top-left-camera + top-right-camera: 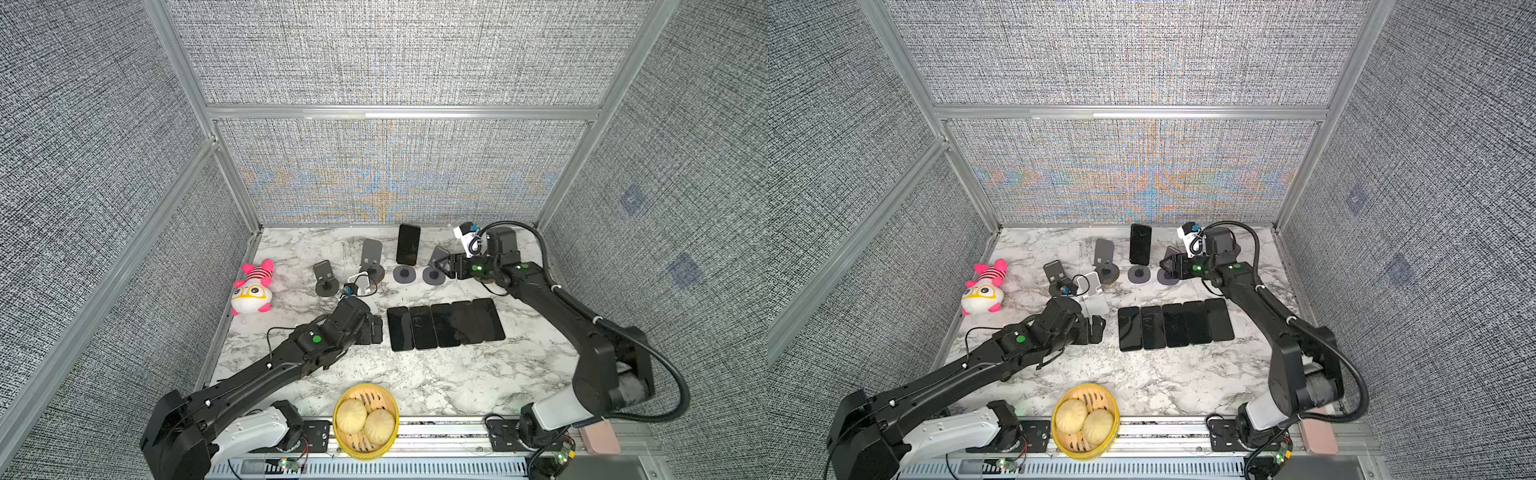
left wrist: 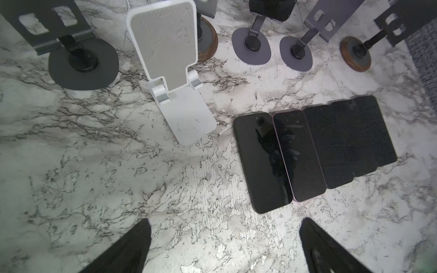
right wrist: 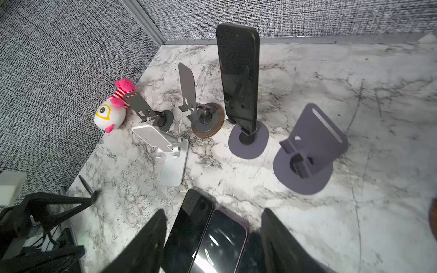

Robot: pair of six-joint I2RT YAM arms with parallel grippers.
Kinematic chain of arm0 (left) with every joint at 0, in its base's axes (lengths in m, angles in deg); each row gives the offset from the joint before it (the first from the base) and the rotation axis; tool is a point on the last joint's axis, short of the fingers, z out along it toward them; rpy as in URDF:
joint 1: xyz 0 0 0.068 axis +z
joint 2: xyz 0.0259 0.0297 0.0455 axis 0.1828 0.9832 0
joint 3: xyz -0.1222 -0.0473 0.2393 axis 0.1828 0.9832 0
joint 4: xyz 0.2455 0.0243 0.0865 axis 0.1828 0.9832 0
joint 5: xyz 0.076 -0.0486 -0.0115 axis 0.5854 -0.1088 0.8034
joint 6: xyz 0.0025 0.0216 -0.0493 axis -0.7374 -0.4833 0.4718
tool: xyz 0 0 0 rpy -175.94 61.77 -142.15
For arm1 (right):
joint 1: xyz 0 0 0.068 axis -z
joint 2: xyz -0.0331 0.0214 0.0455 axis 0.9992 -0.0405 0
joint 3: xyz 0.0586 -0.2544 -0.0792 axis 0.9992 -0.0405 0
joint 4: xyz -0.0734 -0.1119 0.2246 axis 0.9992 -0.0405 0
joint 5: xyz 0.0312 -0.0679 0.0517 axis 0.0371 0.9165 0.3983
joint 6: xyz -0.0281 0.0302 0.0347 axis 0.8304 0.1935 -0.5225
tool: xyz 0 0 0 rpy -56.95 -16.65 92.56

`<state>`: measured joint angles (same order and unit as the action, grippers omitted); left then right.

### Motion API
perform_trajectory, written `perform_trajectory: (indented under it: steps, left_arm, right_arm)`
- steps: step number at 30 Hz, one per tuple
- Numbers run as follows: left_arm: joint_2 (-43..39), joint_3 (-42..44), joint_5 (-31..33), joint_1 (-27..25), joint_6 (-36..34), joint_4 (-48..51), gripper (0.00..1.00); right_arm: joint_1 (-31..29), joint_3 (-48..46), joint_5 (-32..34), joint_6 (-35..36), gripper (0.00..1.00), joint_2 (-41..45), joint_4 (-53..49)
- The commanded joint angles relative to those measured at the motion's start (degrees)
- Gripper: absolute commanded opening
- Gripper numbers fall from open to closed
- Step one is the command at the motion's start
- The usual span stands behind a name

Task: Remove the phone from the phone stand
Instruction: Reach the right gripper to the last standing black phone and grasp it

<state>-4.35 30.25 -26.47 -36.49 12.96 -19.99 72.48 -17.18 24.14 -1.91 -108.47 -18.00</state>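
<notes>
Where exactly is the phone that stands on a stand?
In both top views the phone stands upright on a purple stand near the back wall, about the middle, between the wooden-based stand and an empty purple stand.

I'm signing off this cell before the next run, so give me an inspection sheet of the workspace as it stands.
Surface: white marble-pattern tabletop, grey veins.
Job's things: black phone upright on purple-grey round-base stand in the back row; five dark phones flat in a row.
Clutter: pink-and-white plush toy; yellow bamboo steamer holding two buns, front edge; white folding stand, empty.
Grippers: left gripper open beside the flat row; right gripper open, empty, by a second purple-grey stand.
Cables: black hose arcs over right arm; thin black wire along left arm.
Surroundings: grey woven wall panels, aluminium frame.
</notes>
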Motion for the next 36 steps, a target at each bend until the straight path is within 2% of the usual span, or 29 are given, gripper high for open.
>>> perform_trajectory:
  steps: [1,6,14,19,30,36]
  left_arm:
    - [-2.22,2.17,-1.97,0.36,1.19,-6.25,0.99]
    - [-3.61,3.19,-3.50,0.44,1.23,-6.24,0.99]
    - [-3.17,3.95,-3.72,0.97,2.85,-6.22,0.99]
    - [-2.75,4.32,-3.74,1.10,3.16,-6.24,0.99]
    - [-0.66,4.12,-4.27,1.40,3.95,-7.59,0.99]
    - [-0.64,4.35,-4.00,1.50,4.11,-7.11,0.98]
  right_arm:
    - [-0.51,2.48,-2.55,1.10,0.65,-5.19,10.28]
    - [-0.45,6.54,-3.43,-0.91,0.61,-14.05,19.79]
    - [-0.65,18.33,-4.29,-4.11,0.57,-25.83,20.87]
    - [-0.74,19.89,-4.75,-4.19,0.53,-27.64,20.39]
    - [-0.71,22.41,-7.01,-3.42,0.31,-30.43,19.42]
    - [-0.71,23.55,-7.42,-3.58,0.27,-31.24,19.46]
